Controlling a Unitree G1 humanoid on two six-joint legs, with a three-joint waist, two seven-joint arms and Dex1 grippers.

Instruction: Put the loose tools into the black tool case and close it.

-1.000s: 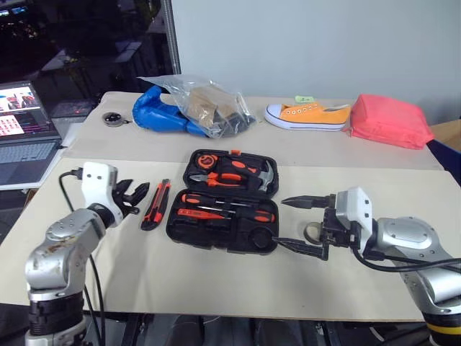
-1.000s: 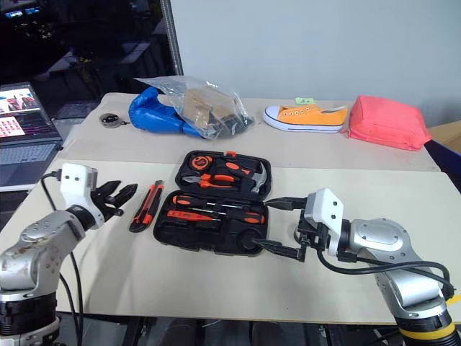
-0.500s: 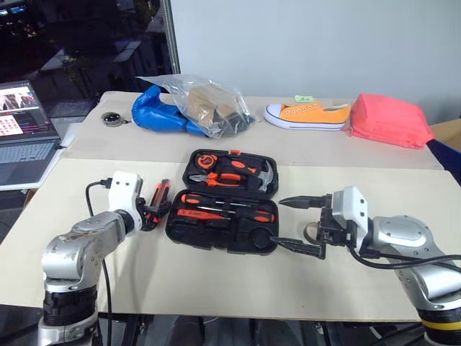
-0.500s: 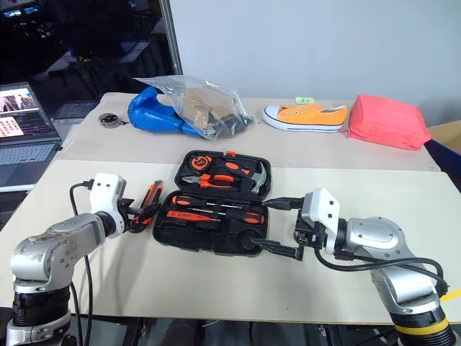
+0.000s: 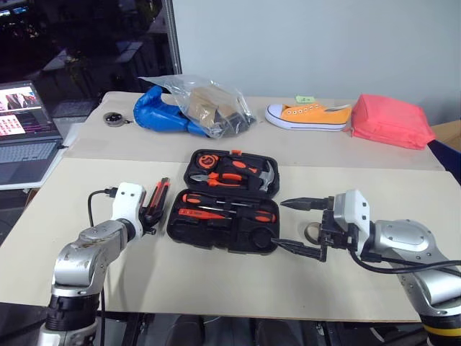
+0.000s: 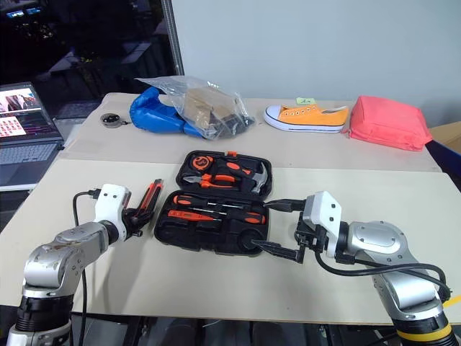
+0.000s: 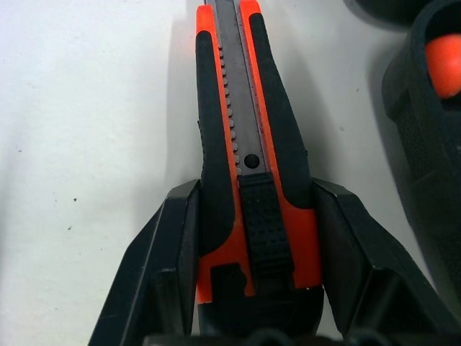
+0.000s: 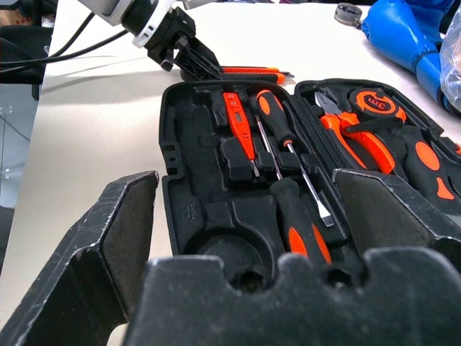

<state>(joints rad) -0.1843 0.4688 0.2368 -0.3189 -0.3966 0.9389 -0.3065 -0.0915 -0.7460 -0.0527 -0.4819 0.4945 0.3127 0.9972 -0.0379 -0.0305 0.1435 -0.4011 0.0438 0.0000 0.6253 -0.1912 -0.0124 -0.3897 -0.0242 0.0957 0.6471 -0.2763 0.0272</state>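
We see one open black tool case (image 5: pixel 225 209) mid-counter holding two long screwdrivers (image 8: pixel 288 176). Left pincer (image 7: pixel 248 238) grips one utility knife (image 7: pixel 241 137) beside the case; right pincer (image 5: pixel 295 225) stands open.

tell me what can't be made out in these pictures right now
- Utility knife: rear end hidden between the left gripper fingers, left wrist view; whether it's lifted is unclear.
- Tape ring: mostly hidden behind the right gripper, eye views.
- Black tool case: near edge blocked by fingers, right wrist view.
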